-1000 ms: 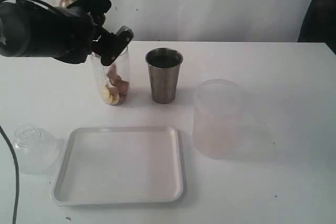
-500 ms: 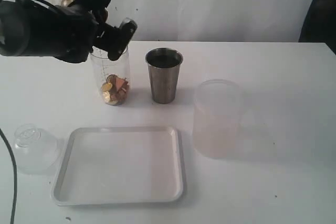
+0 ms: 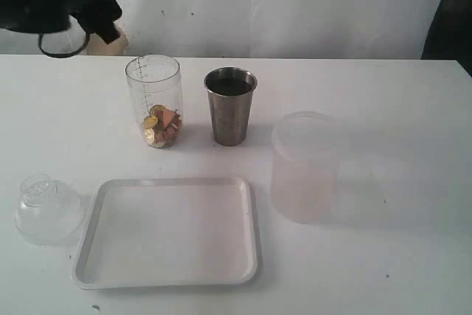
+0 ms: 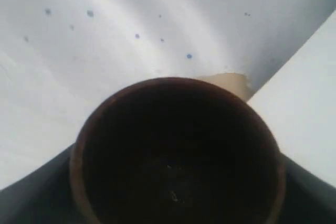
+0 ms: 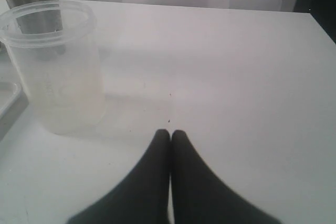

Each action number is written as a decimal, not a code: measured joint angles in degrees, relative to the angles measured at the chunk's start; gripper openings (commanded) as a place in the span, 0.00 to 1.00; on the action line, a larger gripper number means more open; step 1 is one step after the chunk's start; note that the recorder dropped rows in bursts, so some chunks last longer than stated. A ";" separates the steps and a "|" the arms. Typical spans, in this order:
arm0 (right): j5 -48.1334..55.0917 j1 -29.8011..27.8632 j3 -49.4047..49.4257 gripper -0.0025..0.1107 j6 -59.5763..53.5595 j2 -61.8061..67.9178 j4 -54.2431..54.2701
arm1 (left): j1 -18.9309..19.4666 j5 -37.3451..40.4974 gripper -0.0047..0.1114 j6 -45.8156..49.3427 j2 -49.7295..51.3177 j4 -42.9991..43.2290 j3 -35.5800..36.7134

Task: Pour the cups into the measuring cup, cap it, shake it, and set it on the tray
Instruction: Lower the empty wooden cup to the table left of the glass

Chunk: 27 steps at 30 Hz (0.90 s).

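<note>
Some coins and brown bits lie in the measuring cup (image 3: 153,101) near the table's (image 3: 383,101) back edge, beside the steel tumbler (image 3: 231,106). Left gripper (image 3: 103,11), spread wide, grips the wooden cup (image 4: 176,156); right gripper (image 5: 169,135) closed, empty.

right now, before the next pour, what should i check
1. Grip: left gripper holds the wooden cup: ok.
2. Is the wooden cup emptied: cannot tell, its inside is dark.
3. Target: measuring cup upright, uncapped, pieces at the bottom: ok.
4. Next: steel tumbler upright beside it: ok.
5. Other arm: right gripper shut, apart from the frosted cup: ok.
6. Later: cap beside the tray: ok.
</note>
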 measured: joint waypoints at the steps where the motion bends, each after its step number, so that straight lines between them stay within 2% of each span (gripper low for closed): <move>1: 0.00 0.00 0.00 0.02 0.00 0.00 0.00 | 1.43 -1.64 0.04 -1.23 -0.58 -3.36 0.00; 5: 0.00 0.00 0.00 0.02 0.00 0.00 0.00 | 9.61 -9.56 0.04 -2.95 -2.98 -22.72 0.00; 8: 0.00 0.00 0.00 0.02 0.00 0.00 0.00 | 14.26 -15.97 0.04 -2.38 -4.45 -35.41 0.78; 11: 0.00 0.00 0.00 0.02 0.00 0.00 0.00 | 18.53 -27.67 0.04 -2.15 -6.51 -45.39 5.09; 13: 0.00 0.00 0.00 0.02 0.00 0.00 0.00 | 20.58 -36.44 0.04 -2.43 -7.12 -48.32 9.06; 17: 0.00 0.00 0.00 0.02 0.00 0.00 0.00 | 24.01 -50.03 0.04 -3.25 -7.27 -48.26 16.15; 21: 0.00 0.00 0.00 0.02 0.00 0.00 0.00 | 26.50 -53.80 0.04 -3.78 -6.38 -42.06 19.95; 25: 0.00 0.00 0.00 0.02 0.00 0.00 0.00 | 29.42 -57.87 0.04 -6.39 -4.30 -30.24 22.06; 27: 0.00 0.00 0.00 0.02 0.00 0.00 0.00 | 31.15 -63.36 0.04 -8.70 -2.58 -22.31 22.44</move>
